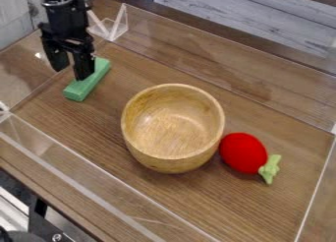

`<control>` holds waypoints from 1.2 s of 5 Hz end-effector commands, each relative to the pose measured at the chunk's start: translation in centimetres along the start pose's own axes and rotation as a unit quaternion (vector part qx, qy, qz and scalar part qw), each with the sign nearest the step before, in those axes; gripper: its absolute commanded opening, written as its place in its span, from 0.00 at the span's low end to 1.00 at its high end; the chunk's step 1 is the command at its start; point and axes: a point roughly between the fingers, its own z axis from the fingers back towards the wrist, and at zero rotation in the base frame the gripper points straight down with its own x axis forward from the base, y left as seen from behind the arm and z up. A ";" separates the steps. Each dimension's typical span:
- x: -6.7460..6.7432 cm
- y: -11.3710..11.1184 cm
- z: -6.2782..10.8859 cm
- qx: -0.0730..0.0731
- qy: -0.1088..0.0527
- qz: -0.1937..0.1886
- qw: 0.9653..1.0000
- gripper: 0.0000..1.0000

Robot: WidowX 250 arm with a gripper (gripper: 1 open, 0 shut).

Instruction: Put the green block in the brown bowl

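The green block (pixel 88 83) lies flat on the wooden table, left of the brown bowl (pixel 174 126). The bowl stands upright in the middle with nothing inside it. My black gripper (pixel 70 62) hangs over the block's far end, its two fingers (pixel 82 62) pointing down and standing open. Nothing sits between them, and whether the tips touch the block I cannot tell.
A red strawberry-like toy (pixel 245 152) with a green stem rests against the bowl's right side. Low clear plastic walls (pixel 79 172) ring the work area, with a raised clear panel (pixel 112 25) behind the gripper.
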 end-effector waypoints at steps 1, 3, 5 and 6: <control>1.0 1.0 1.2 0.013 -0.023 0.017 1.000 1.00; 1.5 1.2 -0.5 0.003 -0.013 0.067 0.998 1.00; 1.7 1.3 -0.9 0.004 -0.007 0.093 0.996 1.00; 1.6 1.4 -1.1 0.006 -0.002 0.084 0.996 1.00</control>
